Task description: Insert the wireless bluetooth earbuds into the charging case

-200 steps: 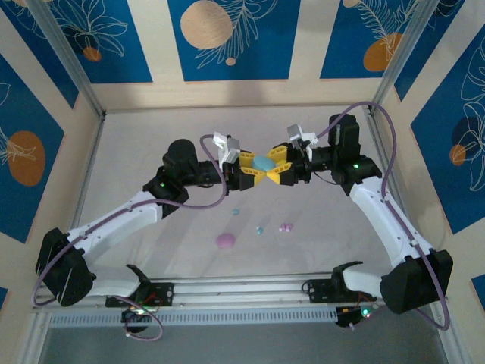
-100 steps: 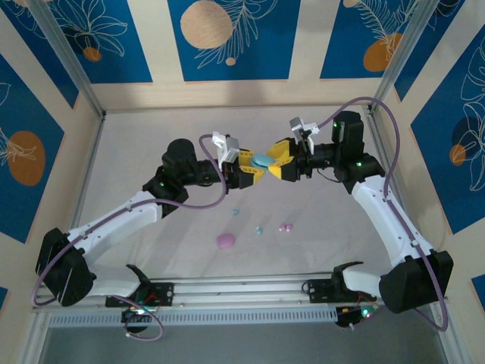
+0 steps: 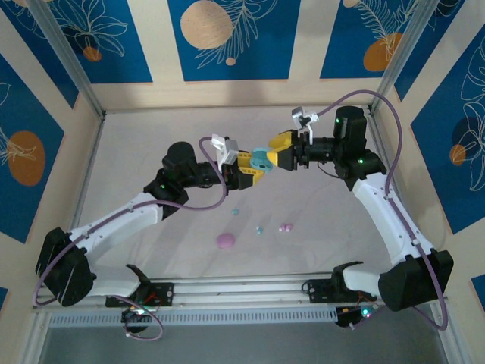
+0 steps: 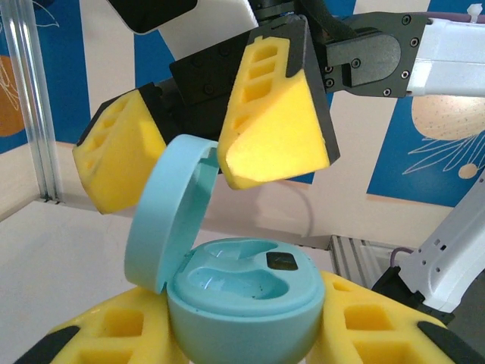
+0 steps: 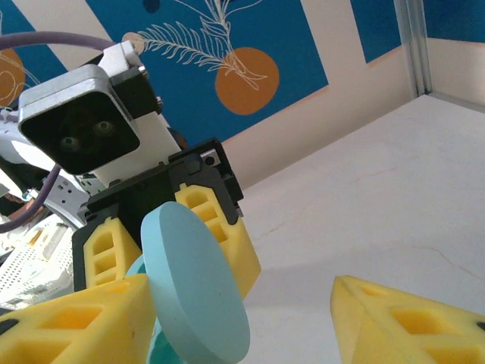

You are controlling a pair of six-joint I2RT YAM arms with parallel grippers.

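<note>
Within the last second the lid (image 4: 163, 220) of the teal charging case (image 3: 260, 161) has swung up. It was shut between both tools; now it stands open, and its wells look empty. The left tool (image 3: 248, 170) is clamped on the case's base, above the desk (image 3: 144, 140). The right tool (image 3: 271, 154) has risen, its fingers apart astride the lid's rim. The earbuds (image 3: 259, 229) lie on the desk at lower centre of the overhead view, near a pink case (image 3: 225, 240). Neither tool is reaching for them.
</note>
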